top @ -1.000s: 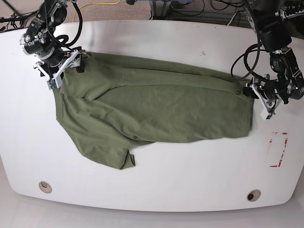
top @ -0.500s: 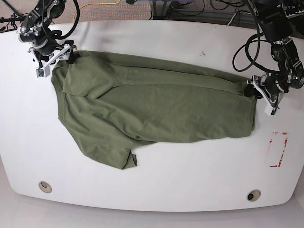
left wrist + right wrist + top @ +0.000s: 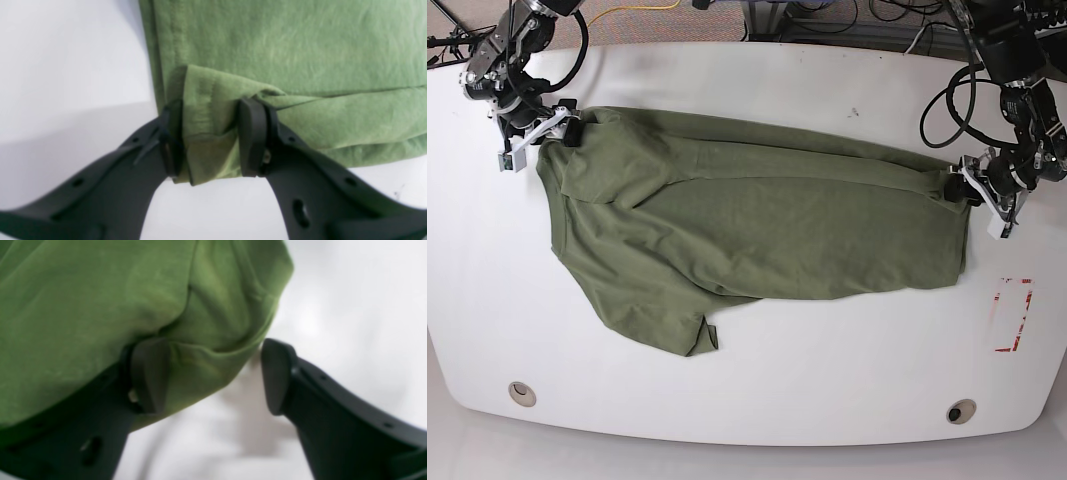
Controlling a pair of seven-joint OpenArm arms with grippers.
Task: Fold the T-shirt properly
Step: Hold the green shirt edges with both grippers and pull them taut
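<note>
Base overhead on table (image 3: 757,400), wrist views close, sharing T-shirt (image 3: 757,225) edges

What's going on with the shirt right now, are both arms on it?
Both arms are at opposite ends of the olive T-shirt, which lies spread and partly folded over on the white table. The left end effector is open around a bunched corner of fabric. The right end effector has cloth against only one finger; its other finger stands clear, so it looks open. The shirt is not yet neatly folded.
</note>
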